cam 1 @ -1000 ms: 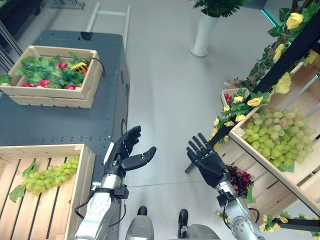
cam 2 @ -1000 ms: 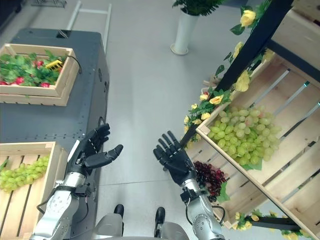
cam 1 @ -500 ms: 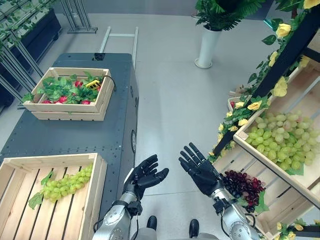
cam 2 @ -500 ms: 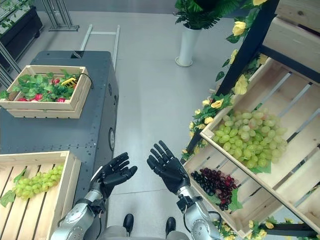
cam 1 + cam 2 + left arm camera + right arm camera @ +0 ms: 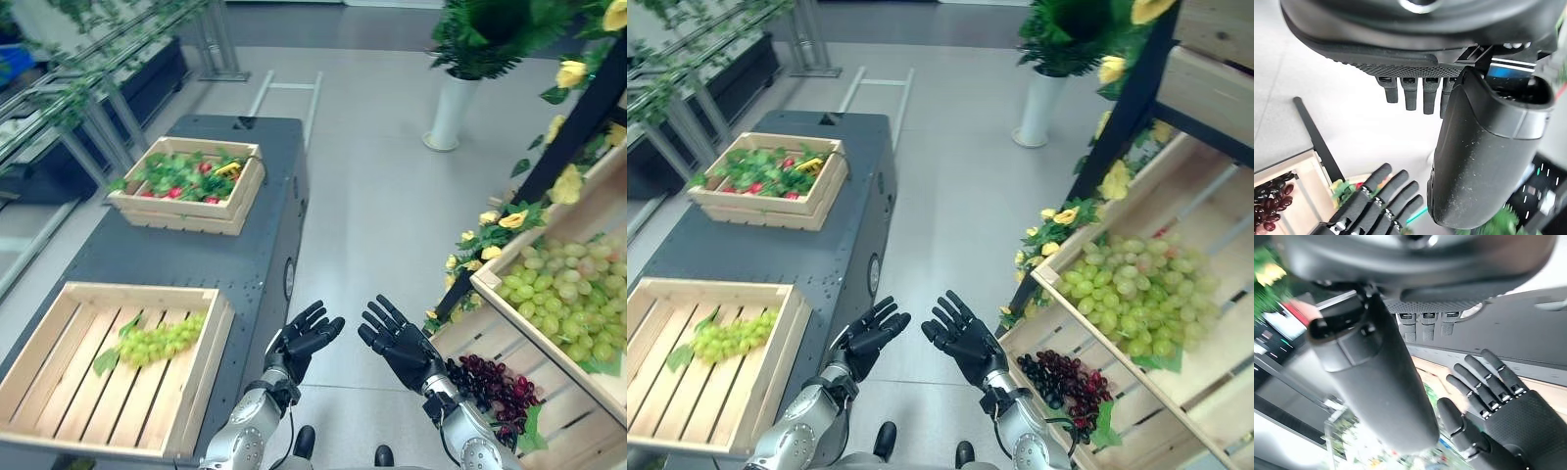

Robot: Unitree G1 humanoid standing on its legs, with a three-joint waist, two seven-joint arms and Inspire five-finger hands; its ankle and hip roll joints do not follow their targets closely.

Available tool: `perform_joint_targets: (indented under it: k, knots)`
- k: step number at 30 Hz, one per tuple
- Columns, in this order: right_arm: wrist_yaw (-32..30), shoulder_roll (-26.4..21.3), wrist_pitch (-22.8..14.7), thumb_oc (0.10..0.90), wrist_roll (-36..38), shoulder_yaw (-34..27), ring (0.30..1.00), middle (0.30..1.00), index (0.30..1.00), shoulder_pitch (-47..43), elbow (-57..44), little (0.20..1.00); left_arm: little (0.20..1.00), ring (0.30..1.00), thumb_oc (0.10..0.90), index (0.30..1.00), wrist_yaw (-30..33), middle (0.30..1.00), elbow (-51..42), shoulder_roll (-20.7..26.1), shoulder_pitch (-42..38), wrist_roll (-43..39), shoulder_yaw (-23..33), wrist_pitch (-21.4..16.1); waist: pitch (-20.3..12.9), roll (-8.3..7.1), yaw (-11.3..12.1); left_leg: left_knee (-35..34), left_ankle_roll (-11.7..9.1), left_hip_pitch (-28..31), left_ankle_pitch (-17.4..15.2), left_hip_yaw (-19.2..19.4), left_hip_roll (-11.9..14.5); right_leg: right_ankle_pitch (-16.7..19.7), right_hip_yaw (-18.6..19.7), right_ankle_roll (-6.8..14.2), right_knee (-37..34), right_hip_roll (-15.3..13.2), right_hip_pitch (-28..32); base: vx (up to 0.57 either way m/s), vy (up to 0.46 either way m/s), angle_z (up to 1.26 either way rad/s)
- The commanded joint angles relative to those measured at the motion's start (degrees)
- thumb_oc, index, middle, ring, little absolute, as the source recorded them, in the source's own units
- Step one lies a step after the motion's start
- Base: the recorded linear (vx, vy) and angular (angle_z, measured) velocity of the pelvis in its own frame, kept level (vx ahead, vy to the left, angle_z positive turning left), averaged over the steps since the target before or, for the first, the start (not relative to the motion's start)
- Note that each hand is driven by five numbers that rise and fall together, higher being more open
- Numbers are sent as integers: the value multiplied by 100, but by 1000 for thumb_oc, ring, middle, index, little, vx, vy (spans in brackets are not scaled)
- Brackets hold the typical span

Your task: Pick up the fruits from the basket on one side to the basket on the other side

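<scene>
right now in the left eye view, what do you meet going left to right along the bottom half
wooden crate with green grapes → left robot hand → right robot hand → dark grapes → green grape pile

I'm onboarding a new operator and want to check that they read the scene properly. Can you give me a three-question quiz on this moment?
1. True or false: the left robot hand holds a bunch of grapes.
2. Multiple choice: the dark grapes lie in
A. the crate on the grey table
B. the low crate by the right robot hand
C. the crate of leafy greens
3. Fill in: the near crate on the table holds one bunch of ____ grapes.

Key
1. False; both hands are open and hold nothing.
2. B
3. green
</scene>
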Motion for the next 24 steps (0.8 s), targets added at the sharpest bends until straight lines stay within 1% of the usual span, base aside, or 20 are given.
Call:
perform_joint_targets:
  k: [1,2,3,4,5,6,7,9,10,11,12,14,15,16,17,19,21,22,23,24]
  knots:
    - [123,142,-326,800,-55,54,900,900,900,-571,-570,900,900,900,800,900,-193,900,-399,24,-497,89,-34,-597,39,-478,101,457,164,-434,316,718,-174,601,-259,-125,-101,-287,-127,-90,-48,67]
    - [57,120,-357,800,-18,74,900,900,900,-600,-562,900,900,900,800,900,-168,900,-410,35,-541,95,-95,-607,31,-520,90,637,184,-438,211,777,-199,619,-332,-125,-101,-341,-141,-77,-29,78]
    - [51,114,-362,800,-14,79,900,900,900,-605,-562,900,900,900,800,900,-151,900,-413,37,-550,98,-108,-624,32,-526,85,679,187,-441,183,784,-205,622,-350,-125,-101,-352,-139,-47,27,78]
    - [51,76,-414,800,40,88,900,900,900,-594,-556,900,900,900,800,900,-62,900,-494,54,-577,141,-146,-676,13,-559,47,894,238,-397,8,918,-261,651,-422,-127,-101,-419,-158,-23,66,62]
    - [74,68,-390,800,35,67,900,900,900,-566,-570,900,900,900,800,900,-27,900,-539,66,-572,147,-140,-686,-1,-552,18,880,251,-335,-26,997,-247,656,-456,-126,-101,-433,-155,-14,87,51]
    - [77,70,-389,800,2,51,900,900,900,-543,-587,900,900,900,800,900,-31,900,-560,69,-562,138,-130,-666,-12,-542,3,841,248,-289,-26,1031,-233,657,-476,-122,-101,-438,-151,18,140,51]
    - [100,66,-407,800,-150,15,900,900,900,-451,-635,900,900,900,800,900,-46,900,-590,83,-532,142,-104,-616,-62,-496,-45,632,214,-132,22,1175,-141,638,-567,-107,-101,-453,-143,30,137,50]
    - [44,60,-424,800,-192,-32,900,900,900,-329,-727,900,900,900,800,900,-77,900,-603,108,-502,249,-86,-570,-110,-432,-95,299,147,69,138,1304,-6,601,-683,-83,-101,-473,-112,45,200,89]
    - [-16,72,-468,800,-270,-82,900,900,900,-245,-753,900,900,900,800,900,-65,900,-603,131,-478,425,-78,-622,-142,-377,-119,54,82,170,252,1374,84,571,-787,-57,-101,-495,-78,42,195,99]
    - [-31,70,-484,800,-272,-87,900,900,900,-241,-751,900,900,900,800,900,-75,900,-604,137,-475,453,-79,-634,-142,-370,-120,27,77,183,261,1372,91,567,-795,-54,-101,-498,-73,63,283,102]
    - [-78,48,-522,800,-263,-122,900,900,900,-233,-723,900,900,900,800,900,-6,900,-619,184,-464,737,-76,-821,-149,-324,-117,-101,52,254,292,1363,115,554,-843,-19,-101,-539,-56,51,229,77]
    - [-106,81,-522,800,-176,-145,900,900,900,-234,-670,900,900,900,800,900,121,900,-667,238,-450,1096,-26,-992,-161,-287,-95,-151,53,303,265,1379,83,558,-890,24,-101,-599,-46,49,245,75]
    - [-109,88,-535,800,-176,-150,900,900,900,-234,-656,900,900,900,800,900,136,900,-675,256,-452,1126,-13,-1007,-161,-280,-91,-153,57,309,253,1389,71,560,-897,34,-101,-611,-43,60,286,59]
    - [-132,131,-532,800,-154,-160,900,900,900,-163,-626,900,900,900,800,900,337,900,-751,379,-410,1509,122,-1193,-160,-268,-53,-153,109,353,186,1354,-28,600,-905,94,-101,-701,-33,52,223,29]
    - [-114,140,-507,800,-103,-171,900,900,900,-133,-624,900,900,900,800,900,357,900,-773,425,-398,1685,186,-1267,-155,-267,-40,-153,128,365,168,1330,-56,614,-910,110,-101,-720,-29,69,259,14]
    - [-75,196,-413,800,-47,-212,900,900,900,-34,-573,900,900,900,800,900,592,900,-870,608,-363,2326,348,-1627,-164,-272,-2,-153,199,398,92,1271,-166,668,-920,176,-101,-805,-28,62,163,6]
    - [-72,223,-378,800,-128,-253,900,900,900,89,-520,900,900,900,800,900,739,900,-1039,784,-318,2718,623,-1802,-186,-274,24,-153,261,426,3,1228,-246,713,-915,247,-101,-879,-47,59,140,11]
    - [-73,224,-375,800,-133,-263,900,900,900,107,-506,900,900,900,800,900,764,900,-1063,815,-316,2787,674,-1841,-188,-274,27,-153,273,432,-13,1227,-259,720,-913,258,-101,-889,-53,69,140,6]
    - [-78,229,-375,800,-100,-313,900,900,900,181,-432,900,900,900,800,900,876,900,-1146,926,-307,3107,858,-1976,-198,-273,26,-153,315,460,-73,1240,-295,740,-896,290,-101,-920,-75,55,102,2]
    - [-74,234,-386,800,-94,-340,900,900,900,211,-411,900,900,900,800,900,907,900,-1174,957,-299,3162,928,-2017,-201,-271,25,-153,324,467,-87,1242,-302,746,-891,299,-101,-928,-81,62,124,0]
